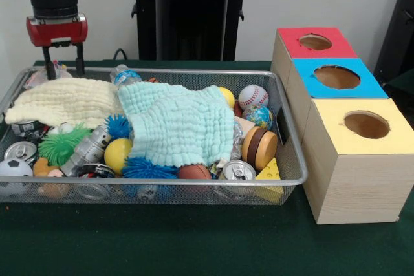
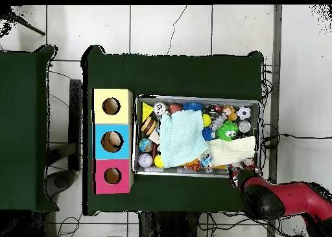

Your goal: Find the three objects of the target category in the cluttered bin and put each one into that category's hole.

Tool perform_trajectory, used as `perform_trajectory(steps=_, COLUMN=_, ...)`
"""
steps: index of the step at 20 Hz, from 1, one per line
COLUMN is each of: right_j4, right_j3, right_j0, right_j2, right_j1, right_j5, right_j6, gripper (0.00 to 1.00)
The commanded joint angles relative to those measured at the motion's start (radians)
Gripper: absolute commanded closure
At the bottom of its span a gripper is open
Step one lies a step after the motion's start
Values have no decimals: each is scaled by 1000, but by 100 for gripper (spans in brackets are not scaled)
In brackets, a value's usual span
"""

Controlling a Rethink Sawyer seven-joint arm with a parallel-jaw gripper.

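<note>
In bin (image 1: 284, 130): two cloths (image 1: 178, 124); three boxes (image 1: 356, 159) beside.

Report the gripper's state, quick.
Gripper: open, holding nothing, two fingers apart above the far corner of the bin, just behind the cream cloth.
</note>
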Motion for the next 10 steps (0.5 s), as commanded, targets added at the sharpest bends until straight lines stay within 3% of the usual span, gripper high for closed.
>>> perform_trajectory(steps=1, right_j4=18, right_j3=-5, right_j0=1, right_j2=58, right_j1=-30, right_j5=80, right_j6=-273, gripper=0)
perform_trajectory(steps=10, right_j4=5, right_j3=-7, right_j0=4, right_j2=54, right_j1=-27, right_j5=73, right_j6=-265, gripper=0)
